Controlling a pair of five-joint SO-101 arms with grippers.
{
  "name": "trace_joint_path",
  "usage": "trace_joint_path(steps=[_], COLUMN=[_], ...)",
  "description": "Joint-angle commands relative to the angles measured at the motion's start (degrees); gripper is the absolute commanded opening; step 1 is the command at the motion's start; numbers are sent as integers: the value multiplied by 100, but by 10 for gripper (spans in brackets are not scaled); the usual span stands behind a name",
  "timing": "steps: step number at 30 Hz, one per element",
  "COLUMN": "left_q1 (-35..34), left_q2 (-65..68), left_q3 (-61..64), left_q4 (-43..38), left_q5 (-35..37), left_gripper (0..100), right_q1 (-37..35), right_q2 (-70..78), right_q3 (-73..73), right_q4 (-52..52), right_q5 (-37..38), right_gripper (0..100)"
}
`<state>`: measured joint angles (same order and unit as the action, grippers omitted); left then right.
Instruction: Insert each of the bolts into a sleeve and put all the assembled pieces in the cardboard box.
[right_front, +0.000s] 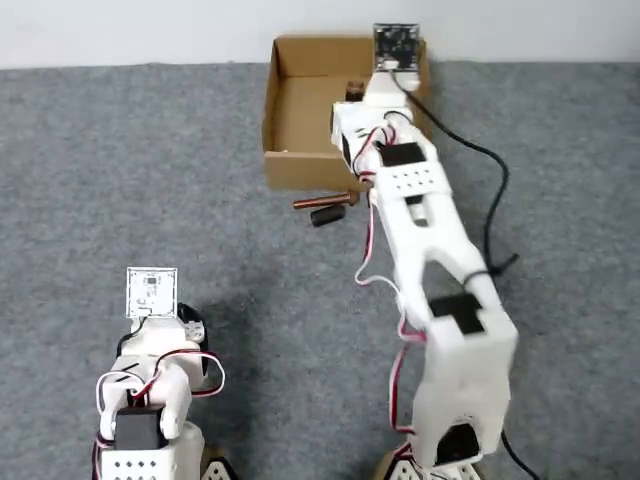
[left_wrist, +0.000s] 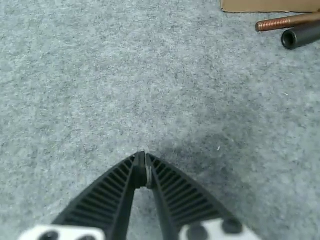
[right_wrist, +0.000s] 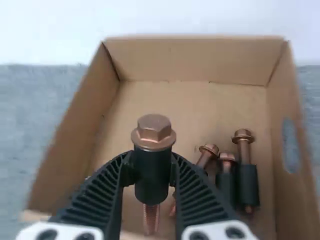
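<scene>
Cardboard box (right_front: 300, 110) sits at the table's (right_front: 120, 180) far edge. R gripper (right_wrist: 152, 170) hangs over it, clamped on a sleeved bolt (right_wrist: 153, 135). Three assembled pcs (right_wrist: 235, 175) lie inside by a side wall. L gripper (left_wrist: 141, 162) is closed, empty, at the near edge. Loose bolt (left_wrist: 287, 22) & sleeve (left_wrist: 301, 36) lie just outside the box's near wall.

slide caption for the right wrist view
Right gripper holds a sleeved bolt over the cardboard box, more assembled pieces inside.

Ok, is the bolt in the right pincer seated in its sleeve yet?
Seated: the bolt passes through the black sleeve, head at one end, threads out the other, gripped by the right pincer.
</scene>
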<state>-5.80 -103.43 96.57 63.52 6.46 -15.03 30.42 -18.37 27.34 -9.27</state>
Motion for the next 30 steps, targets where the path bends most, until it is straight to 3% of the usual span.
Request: trace_joint_path(steps=[1,9,16,20,26,30], left_q1=[-44,-44,-44,-53,-62,-70], left_q2=[-9,-9,-9,-9,-9,-9], left_q3=[-13,-13,-13,-13,-13,-13], left_q4=[26,26,9,9,9,9], left_q5=[-9,-9,-9,-9,-9,-9], left_gripper=[6,6,6,6,6,6], right_q1=[-154,-400,-426,-444,-453,-453], right_q2=[840,2510,3187,3248,3266,3275], right_q3=[-1240,-2488,-3604,-4360,-5776,-6699], right_q4=[-127,382,1253,1877,3468,4541], right_q5=[316,941,949,949,941,932], right_gripper=[8,12,184,153,12,13])
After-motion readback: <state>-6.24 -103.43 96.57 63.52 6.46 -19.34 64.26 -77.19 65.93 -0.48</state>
